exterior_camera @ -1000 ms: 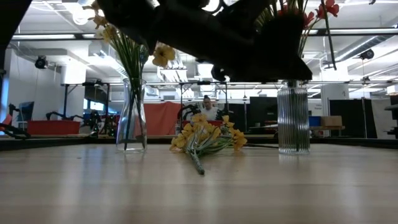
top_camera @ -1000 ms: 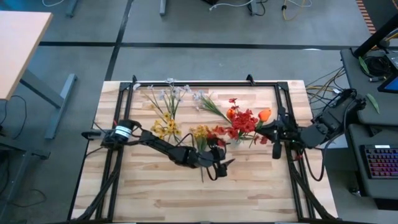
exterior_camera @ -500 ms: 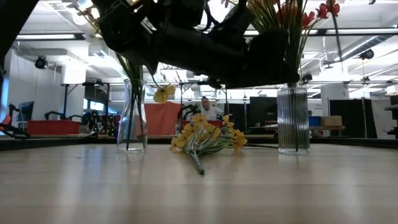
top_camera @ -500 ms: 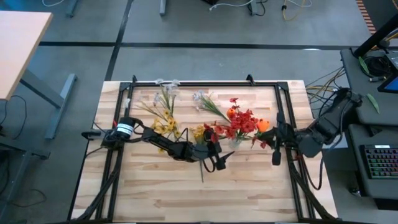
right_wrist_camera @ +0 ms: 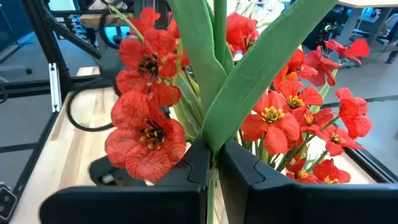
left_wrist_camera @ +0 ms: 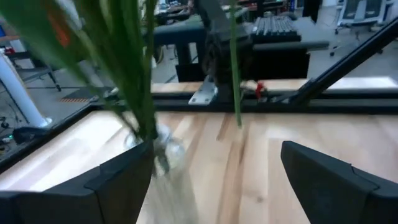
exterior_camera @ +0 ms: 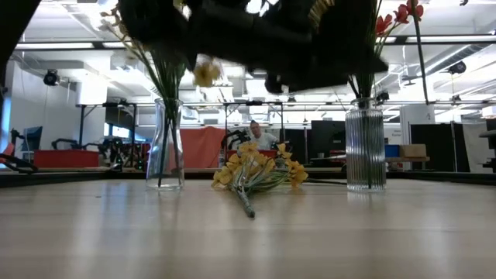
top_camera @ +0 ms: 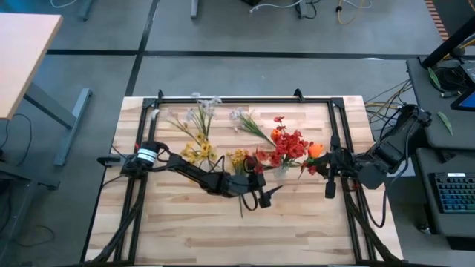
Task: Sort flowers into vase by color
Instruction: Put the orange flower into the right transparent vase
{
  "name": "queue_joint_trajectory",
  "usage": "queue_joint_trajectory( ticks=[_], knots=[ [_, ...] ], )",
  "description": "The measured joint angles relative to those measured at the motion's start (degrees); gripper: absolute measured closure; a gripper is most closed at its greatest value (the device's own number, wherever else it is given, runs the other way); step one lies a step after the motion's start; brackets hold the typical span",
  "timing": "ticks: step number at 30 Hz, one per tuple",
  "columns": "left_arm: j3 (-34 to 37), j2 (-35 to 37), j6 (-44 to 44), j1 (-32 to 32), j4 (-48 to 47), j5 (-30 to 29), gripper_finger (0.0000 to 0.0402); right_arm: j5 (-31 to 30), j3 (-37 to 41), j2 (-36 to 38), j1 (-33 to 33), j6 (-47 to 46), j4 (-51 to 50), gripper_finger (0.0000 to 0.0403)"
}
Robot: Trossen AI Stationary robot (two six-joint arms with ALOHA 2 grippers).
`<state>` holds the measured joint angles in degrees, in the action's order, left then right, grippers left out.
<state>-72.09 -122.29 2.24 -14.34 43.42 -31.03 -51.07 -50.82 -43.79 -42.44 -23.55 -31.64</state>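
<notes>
Yellow flowers [exterior_camera: 256, 172] lie loose mid-table with plenty of bare wood [top_camera: 297, 222] toward the front edge, just under the left gripper [top_camera: 261, 197] hovering with fingers spread, while the right gripper [right_wrist_camera: 213, 163] pinches an orange flower's [top_camera: 315, 150] green stalk by the ribbed vase [exterior_camera: 365, 149].

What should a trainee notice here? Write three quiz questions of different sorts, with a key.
1. True or false: the left gripper is shut on a stem.
2. What colour are the blossoms in the ribbed clear glass vase? A red, B white, C blue.
3. What does the right gripper clamp?

Key: 1 false, its fingers are apart with nothing between them. 2 A. 3 a green flower stalk.
</notes>
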Motion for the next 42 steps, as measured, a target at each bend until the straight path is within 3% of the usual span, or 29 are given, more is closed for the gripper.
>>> queue_joint_trajectory(
  ticks=[10,15,19,23,26,32,42],
  knots=[
    [-4.97,5.59,-0.02,-3.02,-9.49,-2.53,0.0068,0.07,-0.07,0.17,-0.07,0.41,0.47,0.039],
    [-7.28,8.13,0.96,-6.26,-12.8,-8.41,0.0068,0.0,-0.11,0.24,-0.09,0.35,0.68,0.039],
    [-11.97,10.09,1.64,-9.6,-22.83,-15.02,0.0068,0.07,-0.12,0.22,-0.36,-0.82,0.64,0.039],
    [-19.16,10.95,-1.08,-12.95,-33.36,-16.57,0.0068,0.48,-0.12,0.24,-1.74,-0.9,0.59,0.039],
    [-22.88,9.79,-2.47,-15.41,-37.89,-19.84,0.0068,0.46,-0.12,0.28,-3.85,-0.92,0.52,0.039],
    [-24.48,5.11,-8.09,-19.83,-38.0,-32.35,0.0073,-2.24,0.17,0.18,-9.75,-2.05,0.48,0.039],
    [-25.21,-4.54,-21.01,-21.88,-37.99,-34.49,0.0077,-4.6,0.34,-0.15,-12.7,-2.0,0.25,0.039]
  ],
)
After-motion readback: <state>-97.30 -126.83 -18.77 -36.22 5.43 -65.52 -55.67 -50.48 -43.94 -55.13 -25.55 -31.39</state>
